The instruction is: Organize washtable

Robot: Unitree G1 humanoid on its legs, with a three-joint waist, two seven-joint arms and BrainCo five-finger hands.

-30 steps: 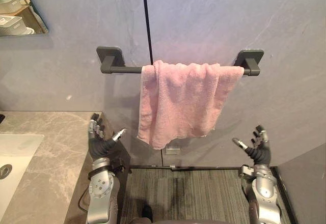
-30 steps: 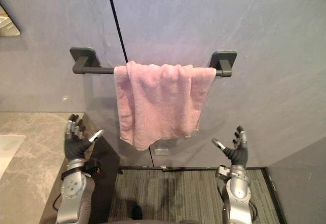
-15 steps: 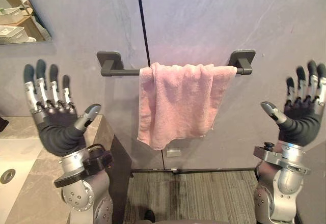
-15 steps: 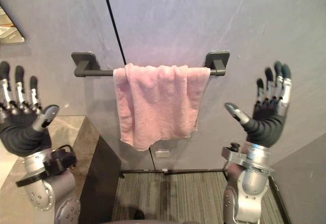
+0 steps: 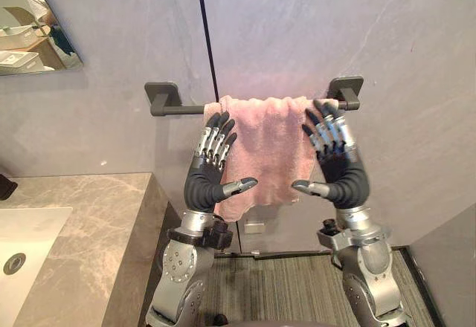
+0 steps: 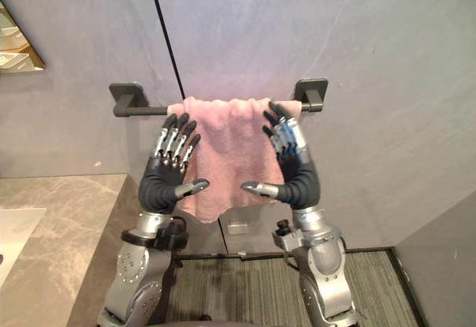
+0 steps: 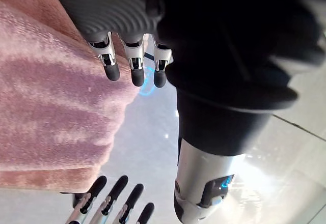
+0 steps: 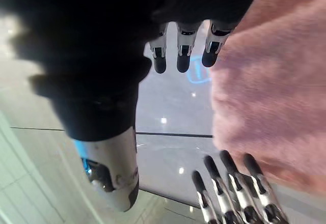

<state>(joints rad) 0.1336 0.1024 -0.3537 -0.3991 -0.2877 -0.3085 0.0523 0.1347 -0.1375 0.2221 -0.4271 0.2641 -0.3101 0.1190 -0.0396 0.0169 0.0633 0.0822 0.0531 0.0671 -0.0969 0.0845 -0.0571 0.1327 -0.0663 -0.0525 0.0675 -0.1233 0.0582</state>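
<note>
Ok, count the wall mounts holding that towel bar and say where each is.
2. The left mount caps the towel bar's bare end; the right mount sits just past the pink towel, above the right hand's fingertips. None looks hidden.

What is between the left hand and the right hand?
The pink towel, hung on the bar, shows in the gap between the left hand and the right hand, in the left eye view.
</note>
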